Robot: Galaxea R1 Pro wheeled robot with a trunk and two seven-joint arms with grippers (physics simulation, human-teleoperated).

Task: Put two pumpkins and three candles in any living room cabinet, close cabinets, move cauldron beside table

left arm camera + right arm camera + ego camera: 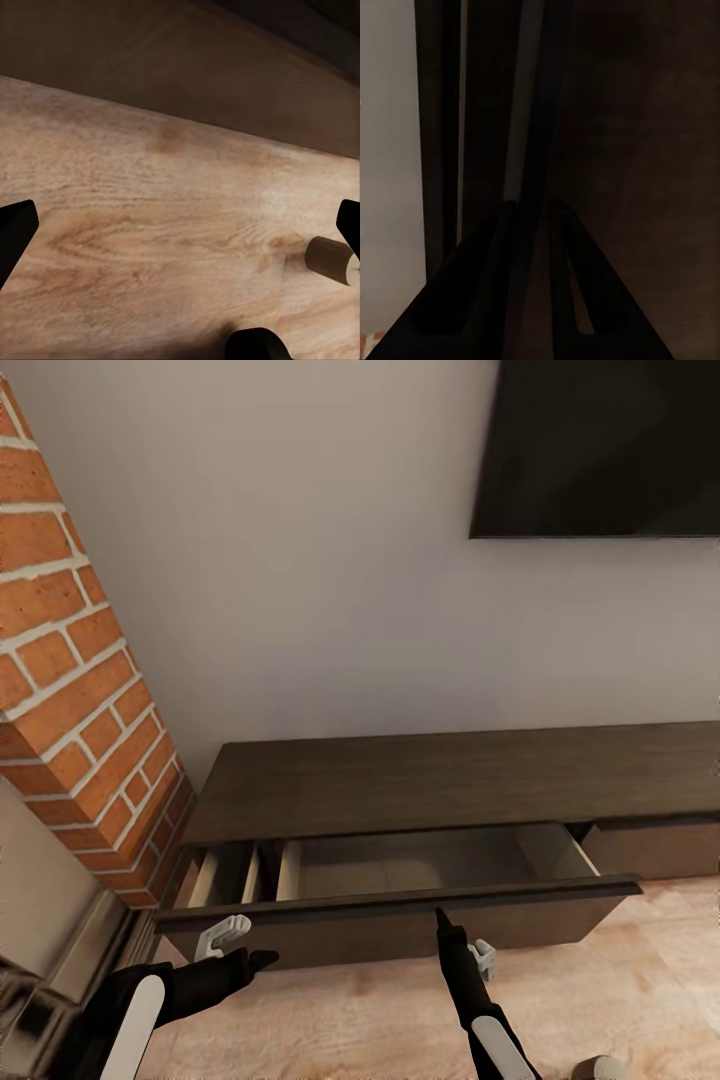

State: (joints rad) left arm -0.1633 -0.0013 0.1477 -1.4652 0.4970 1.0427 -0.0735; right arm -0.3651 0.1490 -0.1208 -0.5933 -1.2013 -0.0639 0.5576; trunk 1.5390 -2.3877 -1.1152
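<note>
The long dark-brown cabinet (430,780) stands against the wall with its wide left drawer (400,908) pulled out. The pale beige inside holds nothing. My right gripper (441,918) has its tip at the top edge of the drawer front, and the right wrist view shows its fingers (502,285) closed narrowly on that dark edge. My left gripper (265,958) hangs open over the wood floor in front of the drawer, with its fingertips (15,229) wide apart. One brown candle (330,260) lies on the floor beside the right arm, and the same candle (598,1068) shows in the head view.
A red brick column (80,690) rises at the left, close to the cabinet's end. A dark TV (600,450) hangs on the wall above. The cabinet's right drawer front (655,847) is shut. Light wood floor (620,980) spreads in front.
</note>
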